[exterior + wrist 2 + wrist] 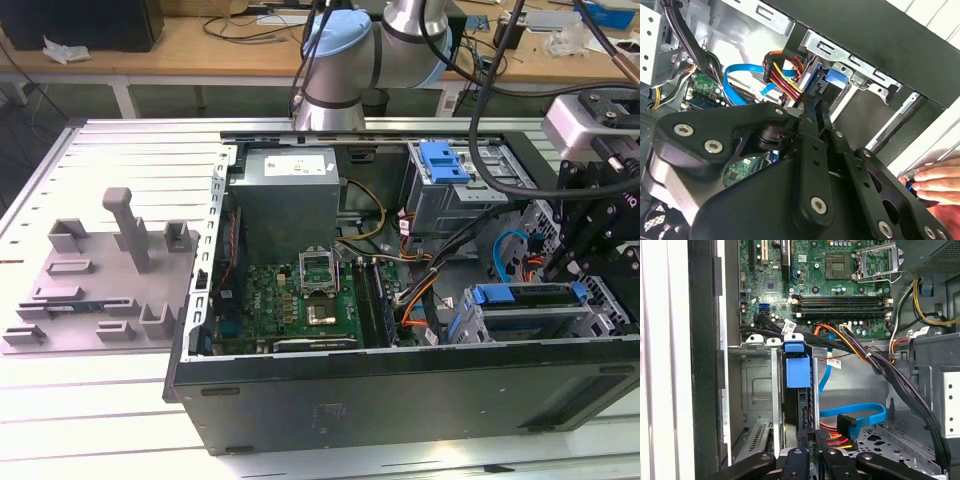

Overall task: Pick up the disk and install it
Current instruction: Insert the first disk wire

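Fingers (809,135) are drawn close together, their tips at the disk (797,371). From the exterior view's left you have a grey fixture (110,270) on the counter, the motherboard (300,295), then the disk on edge in its bay (757,385), showing a dark edge and a blue carrier tab. Orange wires (785,75) and a blue cable (860,412) crowd beside it. The second wrist view adds a hand (935,182) by the case wall.
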`<action>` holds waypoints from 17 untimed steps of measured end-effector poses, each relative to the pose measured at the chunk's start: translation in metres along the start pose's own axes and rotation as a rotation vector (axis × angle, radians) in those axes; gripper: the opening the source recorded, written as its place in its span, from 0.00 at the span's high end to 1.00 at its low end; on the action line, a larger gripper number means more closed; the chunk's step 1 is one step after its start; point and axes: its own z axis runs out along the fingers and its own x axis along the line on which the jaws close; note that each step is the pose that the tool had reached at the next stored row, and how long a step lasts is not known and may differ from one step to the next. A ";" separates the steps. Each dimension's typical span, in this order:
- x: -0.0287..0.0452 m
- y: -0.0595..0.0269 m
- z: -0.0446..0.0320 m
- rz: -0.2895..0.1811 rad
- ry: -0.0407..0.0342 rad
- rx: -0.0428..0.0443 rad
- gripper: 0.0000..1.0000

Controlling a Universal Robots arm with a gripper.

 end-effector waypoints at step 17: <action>0.0003 0.0042 0.0012 0.020 -0.0007 0.0201 0.83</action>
